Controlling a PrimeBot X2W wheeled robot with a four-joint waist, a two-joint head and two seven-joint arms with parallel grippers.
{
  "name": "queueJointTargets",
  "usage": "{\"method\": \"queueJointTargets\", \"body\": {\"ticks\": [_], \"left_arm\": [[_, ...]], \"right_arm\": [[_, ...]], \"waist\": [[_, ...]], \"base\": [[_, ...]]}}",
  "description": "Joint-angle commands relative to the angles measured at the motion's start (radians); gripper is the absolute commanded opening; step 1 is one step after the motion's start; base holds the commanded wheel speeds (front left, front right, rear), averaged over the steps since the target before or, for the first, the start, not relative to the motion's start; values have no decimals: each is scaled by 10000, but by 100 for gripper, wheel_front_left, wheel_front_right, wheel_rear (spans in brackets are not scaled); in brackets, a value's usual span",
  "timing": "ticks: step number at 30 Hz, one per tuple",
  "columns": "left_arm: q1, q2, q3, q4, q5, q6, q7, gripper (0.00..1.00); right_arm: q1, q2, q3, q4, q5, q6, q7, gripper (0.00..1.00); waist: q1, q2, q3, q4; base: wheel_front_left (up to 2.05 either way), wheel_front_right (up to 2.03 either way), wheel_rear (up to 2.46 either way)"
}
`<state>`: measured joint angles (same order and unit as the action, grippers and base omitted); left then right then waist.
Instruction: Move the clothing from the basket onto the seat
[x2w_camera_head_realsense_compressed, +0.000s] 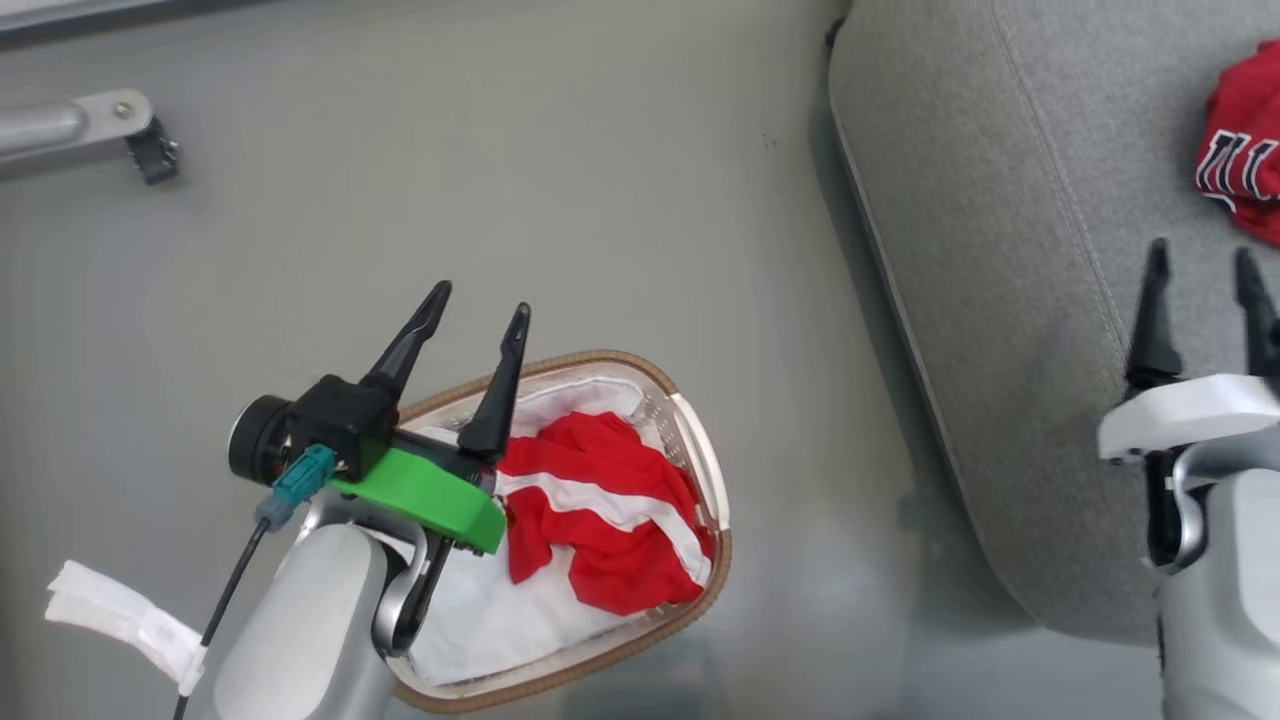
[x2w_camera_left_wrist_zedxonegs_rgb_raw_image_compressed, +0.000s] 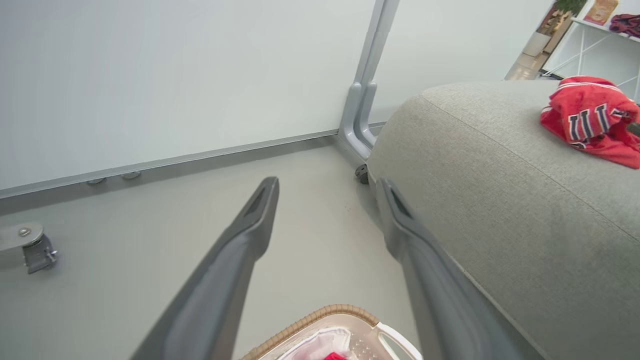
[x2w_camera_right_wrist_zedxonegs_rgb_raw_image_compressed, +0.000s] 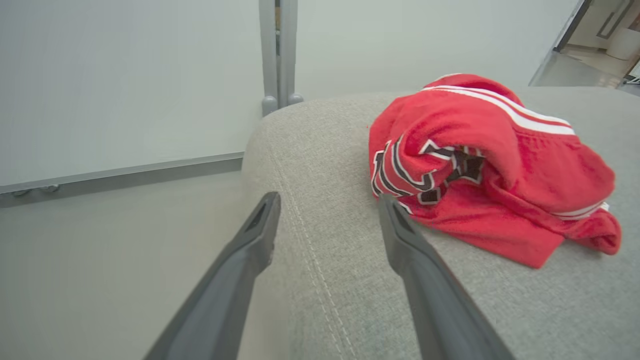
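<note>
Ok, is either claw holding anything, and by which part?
Nothing is held. The left claw is open near the basket; the right claw is open over the seat.

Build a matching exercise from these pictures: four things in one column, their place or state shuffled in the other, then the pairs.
Column one
1. lettered red garment
2. striped red garment
3. left end effector
4. right end effector

Column two
A. open, over the seat
B. lying in the basket on the white liner
C. crumpled on the seat
D. open, by the basket's rim

Pairs: 1-C, 2-B, 3-D, 4-A
</note>
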<state>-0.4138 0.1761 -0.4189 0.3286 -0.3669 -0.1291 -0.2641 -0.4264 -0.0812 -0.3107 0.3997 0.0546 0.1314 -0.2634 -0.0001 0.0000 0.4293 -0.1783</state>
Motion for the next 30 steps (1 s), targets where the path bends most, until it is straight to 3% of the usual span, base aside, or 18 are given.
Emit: {"method": "queueJointTargets", "body": {"ticks": [1,15,23,30], "left_arm": [[233,-70,279,97,133,-29,-6,100],[983,-749,2967,947,1221,67,-5,100],[1653,-1029,4136,1145,1735,146,-5,100],[2433,-1202,4635,1140,1941,204,-5,100]], "right_arm": [[120,22,233,-57,170,-14,-14,100],[-265,269,2915,593,662,-14,-15,100],[63,272,4102,1073,1239,-14,-16,100],[799,273,4528,1159,1580,-14,-16,100]], "waist": [[1,0,-593,645],[1,0,-1637,1908],[1,0,-2252,2003],[1,0,-2888,1958]], "base": [[0,0,0],[0,0,0],[0,0,0],[0,0,0]]}}
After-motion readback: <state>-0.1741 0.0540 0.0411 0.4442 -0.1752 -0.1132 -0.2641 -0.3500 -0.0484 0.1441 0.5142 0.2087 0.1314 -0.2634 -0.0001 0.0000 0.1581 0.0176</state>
